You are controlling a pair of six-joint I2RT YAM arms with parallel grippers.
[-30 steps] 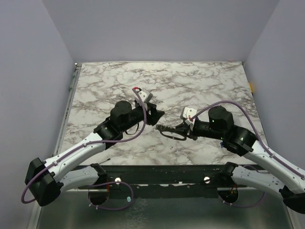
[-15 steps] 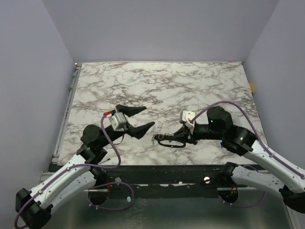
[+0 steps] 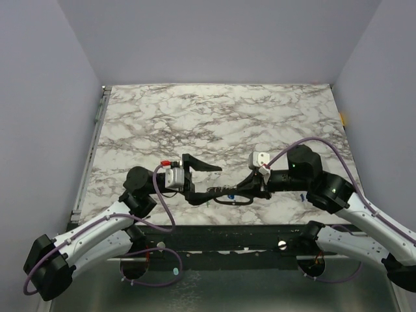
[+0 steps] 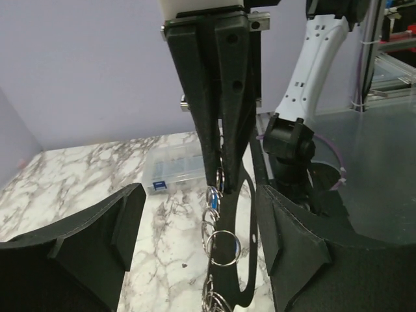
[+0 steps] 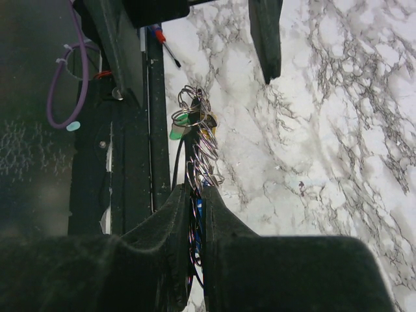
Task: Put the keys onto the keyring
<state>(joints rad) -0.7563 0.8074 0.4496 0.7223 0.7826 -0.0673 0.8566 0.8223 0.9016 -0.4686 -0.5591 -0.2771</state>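
Observation:
My right gripper [image 3: 238, 188] [image 5: 196, 192] is shut on the keyring [image 5: 203, 153], a chain of thin silvery rings [image 4: 224, 242] sticking out past its tips. A green key head [image 5: 180, 127] sits at the chain's far end. A blue key [image 5: 199, 207] shows between the shut fingers. A black flat oval loop [image 4: 242, 273] hangs with the rings. My left gripper [image 3: 214, 180] [image 4: 195, 221] faces the right one, open, with one finger on each side of the ring chain and not touching it.
The marble table [image 3: 227, 117] lies beyond both grippers. A clear plastic box [image 4: 172, 166] sits on it behind the rings. The black front rail [image 3: 214, 234] runs just below the grippers, with a small screwdriver [image 5: 168, 49] near it.
My left arm swung back toward the near edge and turned to face the right gripper, opening wider, its fingers now straddling the rings. The right gripper shifted slightly toward the near edge, still shut.

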